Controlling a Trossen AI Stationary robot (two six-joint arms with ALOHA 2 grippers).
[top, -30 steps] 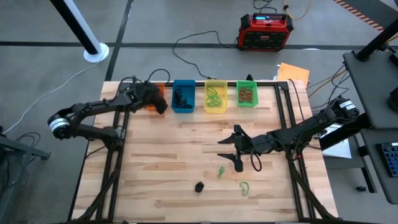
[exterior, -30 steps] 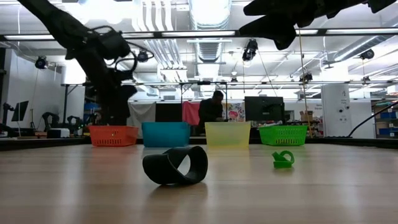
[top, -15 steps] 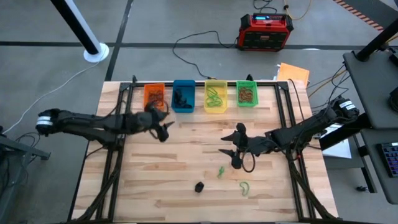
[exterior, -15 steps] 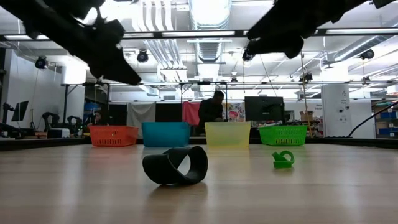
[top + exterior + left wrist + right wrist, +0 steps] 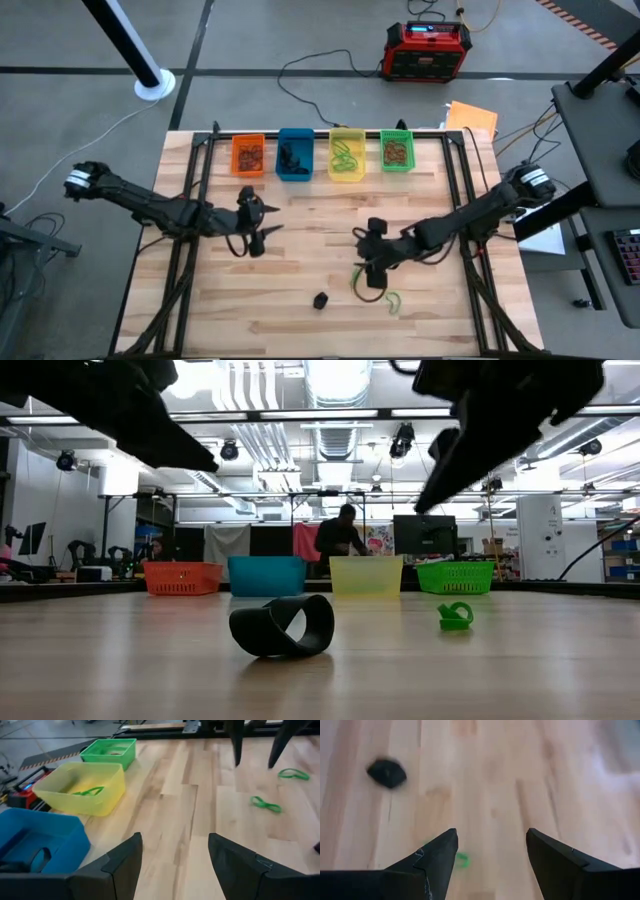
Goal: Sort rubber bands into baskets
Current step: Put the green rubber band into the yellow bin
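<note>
Four baskets stand in a row along the far edge: orange (image 5: 248,155), blue (image 5: 294,153), yellow (image 5: 347,155) and green (image 5: 396,151), each with rubber bands inside. Loose on the near part of the table lie a black rubber band (image 5: 320,299) and two green ones (image 5: 356,275) (image 5: 392,301). My right gripper (image 5: 366,262) is open and tipped downward just above the nearer-to-centre green band (image 5: 461,859). My left gripper (image 5: 261,228) is open and holds nothing. It hangs over bare wood left of centre, well short of the baskets.
A red-black box (image 5: 425,50) and cables lie on the floor beyond the table. Black frame rails (image 5: 458,190) run along the table's left and right sides. A person (image 5: 340,540) stands in the room behind the baskets. Bare wood lies between the two grippers.
My left gripper has swung away from the orange basket toward the table's near edge and centre, turning as it went. My right gripper has tipped downward and sunk a little toward the green band near it. The bands on the table have stayed put.
</note>
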